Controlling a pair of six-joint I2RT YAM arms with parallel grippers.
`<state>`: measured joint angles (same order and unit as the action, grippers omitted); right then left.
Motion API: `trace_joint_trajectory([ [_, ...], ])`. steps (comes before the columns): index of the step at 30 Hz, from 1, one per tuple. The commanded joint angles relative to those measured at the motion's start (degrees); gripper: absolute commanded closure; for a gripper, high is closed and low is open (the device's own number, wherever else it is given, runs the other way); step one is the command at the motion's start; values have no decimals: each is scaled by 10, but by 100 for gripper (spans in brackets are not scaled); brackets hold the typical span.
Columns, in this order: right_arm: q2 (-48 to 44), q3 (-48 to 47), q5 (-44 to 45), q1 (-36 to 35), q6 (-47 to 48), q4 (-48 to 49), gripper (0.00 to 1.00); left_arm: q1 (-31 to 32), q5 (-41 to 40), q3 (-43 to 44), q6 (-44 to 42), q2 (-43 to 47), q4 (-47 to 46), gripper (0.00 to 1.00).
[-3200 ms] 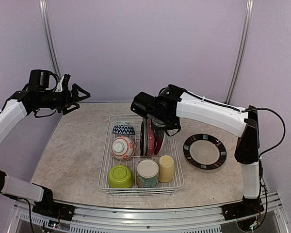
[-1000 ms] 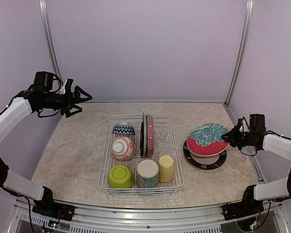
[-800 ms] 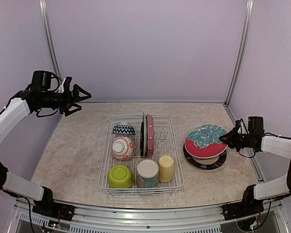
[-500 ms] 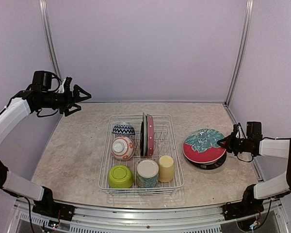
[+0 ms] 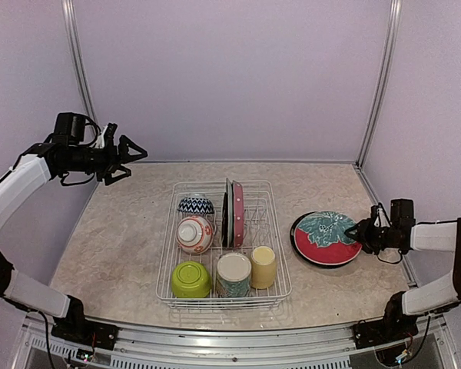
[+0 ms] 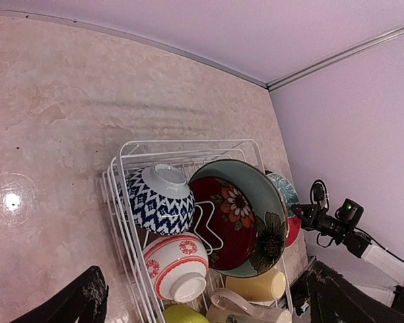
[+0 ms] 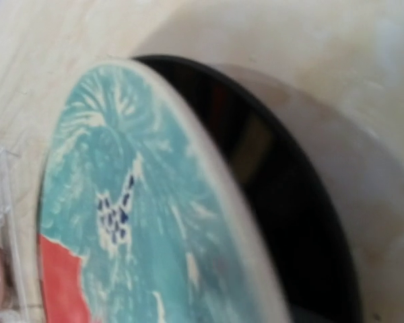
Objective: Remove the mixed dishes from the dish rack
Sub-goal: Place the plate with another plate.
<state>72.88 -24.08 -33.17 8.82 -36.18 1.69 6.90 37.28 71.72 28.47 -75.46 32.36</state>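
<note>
The white wire dish rack (image 5: 167, 270) stands mid-table. It holds a blue zigzag bowl (image 5: 195, 205), a red-white bowl (image 5: 194, 234), a lime green bowl (image 5: 190, 279), a cream-teal mug (image 5: 233, 274), a yellow cup (image 5: 263, 267) and upright plates (image 5: 232, 212). A red and teal plate (image 5: 328, 237) lies on a dark plate (image 5: 295, 233) to the rack's right. My right gripper (image 5: 356, 231) sits at that plate's right rim, its jaws not discernible. My left gripper (image 5: 131, 157) hangs open, high at the far left. In the right wrist view the red and teal plate (image 7: 121, 222) covers the dark plate (image 7: 289, 222).
The left wrist view looks down on the rack (image 6: 119, 195) with the zigzag bowl (image 6: 160, 199), the red-white bowl (image 6: 178, 266) and a red floral, teal-rimmed plate (image 6: 246, 215). Bare marbled table (image 5: 115, 238) lies left of the rack. Walls close in behind and at both sides.
The red and teal plate went from tilted above the dark plate to lying flat on it. My right gripper sank with it. The left arm stayed put.
</note>
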Motion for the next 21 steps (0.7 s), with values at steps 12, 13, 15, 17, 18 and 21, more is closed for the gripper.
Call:
trace_joint_trajectory([
  [12, -36, -81, 202, -3, 68, -187, 30, 9, -1, 9, -12, 13, 7, 1],
  [13, -32, -84, 210, -7, 68, -191, 31, 8, -1, 8, -12, 12, 4, 1],
  [15, -25, -90, 218, -16, 67, -200, 36, 7, -4, 5, -11, 12, 1, 1],
  [17, -19, -94, 223, -25, 67, -198, 39, 5, 2, 7, -9, 8, 5, 1],
  [18, -16, -96, 223, -30, 65, -197, 40, 5, 10, 10, -8, 5, 7, 1],
  [21, -1, -110, 223, -52, 61, -198, 48, 5, 16, 7, -4, 9, -1, 1],
])
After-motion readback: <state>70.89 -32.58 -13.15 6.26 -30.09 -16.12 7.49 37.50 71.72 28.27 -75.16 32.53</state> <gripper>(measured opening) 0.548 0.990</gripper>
